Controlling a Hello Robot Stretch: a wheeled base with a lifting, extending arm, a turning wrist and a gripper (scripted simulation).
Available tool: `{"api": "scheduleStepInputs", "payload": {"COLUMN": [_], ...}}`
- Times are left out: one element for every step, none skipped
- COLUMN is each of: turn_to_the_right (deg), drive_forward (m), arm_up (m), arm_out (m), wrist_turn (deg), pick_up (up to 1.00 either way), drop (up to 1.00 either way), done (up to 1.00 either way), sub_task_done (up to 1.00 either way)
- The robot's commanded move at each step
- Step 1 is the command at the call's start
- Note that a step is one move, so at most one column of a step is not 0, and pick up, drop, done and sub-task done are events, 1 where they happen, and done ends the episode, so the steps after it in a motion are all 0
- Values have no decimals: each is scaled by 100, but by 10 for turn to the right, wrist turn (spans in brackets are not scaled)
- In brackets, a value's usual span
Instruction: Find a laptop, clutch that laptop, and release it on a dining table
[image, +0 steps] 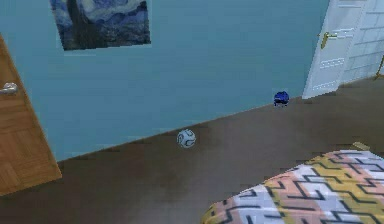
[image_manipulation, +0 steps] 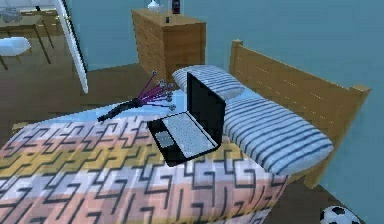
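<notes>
laptop (image_manipulation: 190, 125) sits open on bed (image_manipulation: 90, 170), just left of striped pillows (image_manipulation: 275, 135). floor (image: 150, 180) ahead open; bed corner near right, ball (image: 186, 138) mid, blue thing (image: 281, 98), maybe another ball, by white door (image: 335, 50). gripper state: can't tell.

Ball (image_manipulation: 340, 215) partly beyond bottom edge

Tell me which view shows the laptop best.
The arm side view: the laptop lies open on the bed, screen upright, beside the striped pillows. The forward view takes in a corner of the bedspread and floor.
</notes>
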Motion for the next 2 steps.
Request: {"api": "scheduleStepInputs", "payload": {"turn_to_the_right": [0,0], "drive_forward": [0,0], "arm_up": [50,16], "arm_out": [0,0], "wrist_turn": [0,0], "pick_up": [0,0], "drop": [0,0], "done": [0,0], "sub_task_done": [0,0]}}
